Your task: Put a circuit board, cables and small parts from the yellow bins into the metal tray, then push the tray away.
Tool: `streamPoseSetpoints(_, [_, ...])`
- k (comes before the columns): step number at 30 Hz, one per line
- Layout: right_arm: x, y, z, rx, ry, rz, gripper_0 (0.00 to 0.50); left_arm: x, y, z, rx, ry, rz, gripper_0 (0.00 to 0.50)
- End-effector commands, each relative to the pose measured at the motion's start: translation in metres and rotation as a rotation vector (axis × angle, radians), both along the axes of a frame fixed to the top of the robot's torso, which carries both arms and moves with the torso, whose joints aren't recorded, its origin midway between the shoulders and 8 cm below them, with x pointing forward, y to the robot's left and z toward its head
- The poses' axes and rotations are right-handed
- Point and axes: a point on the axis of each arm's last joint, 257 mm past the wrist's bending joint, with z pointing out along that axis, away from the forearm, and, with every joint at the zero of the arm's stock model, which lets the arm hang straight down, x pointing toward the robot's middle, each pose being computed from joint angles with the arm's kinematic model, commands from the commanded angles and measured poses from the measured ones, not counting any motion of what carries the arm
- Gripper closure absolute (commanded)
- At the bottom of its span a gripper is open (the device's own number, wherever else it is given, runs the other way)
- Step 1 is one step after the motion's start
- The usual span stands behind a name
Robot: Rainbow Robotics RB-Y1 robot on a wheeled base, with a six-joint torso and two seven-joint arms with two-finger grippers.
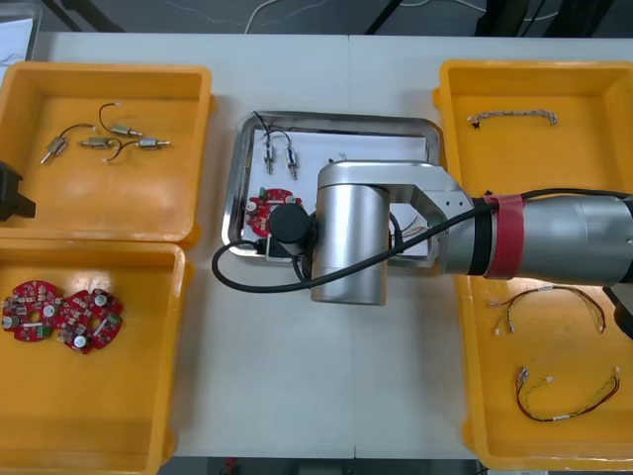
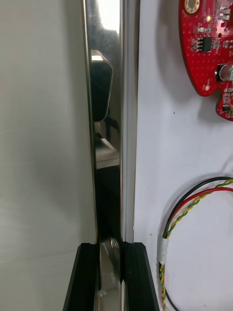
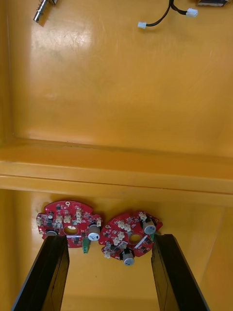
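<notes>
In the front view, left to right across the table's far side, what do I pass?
Far-left yellow bin with small metal parts → shiny metal tray, rim clamped in right end effector → far-right yellow bin with twisted whitish cable. Left end effector: open, facing round red circuit boards.

**A:** What does everything stand on?

**B:** A pale, matt surface (image 1: 297, 396), close to white. A thin straight seam (image 1: 348, 74) runs in from its far edge.

**A:** And past that edge?

**B:** A strip of dark floor (image 1: 148, 15). A white cord (image 1: 255, 18) curls across it, and a black bar (image 1: 389, 18) slants down beside the cord. I cannot tell what the bar belongs to.

**A:** How is the light?

**B:** Even and from overhead. Shadows on the surface are soft-edged and stay close to whatever casts them. No wall or window can be made out.
</notes>
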Motion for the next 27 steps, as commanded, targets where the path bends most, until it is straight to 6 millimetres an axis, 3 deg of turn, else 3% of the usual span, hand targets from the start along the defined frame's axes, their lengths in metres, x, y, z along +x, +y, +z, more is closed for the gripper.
streamPoseSetpoints(1, [0.018,0.013,0.017,-0.026,-0.040,0.048,0.500,-0.005,0.012,0.007,0.109,0.009,-0.086,0.000])
streamPoseSetpoints(18, [0.058,0.011,0.036,-0.082,-0.115,0.096,0.500,-0.005,0.012,0.007,0.109,0.009,-0.086,0.000])
streamPoseSetpoints(27, [0.079,0.015,0.056,-0.079,-0.166,0.112,0.500,-0.005,0.012,0.007,0.109,0.009,-0.086,0.000])
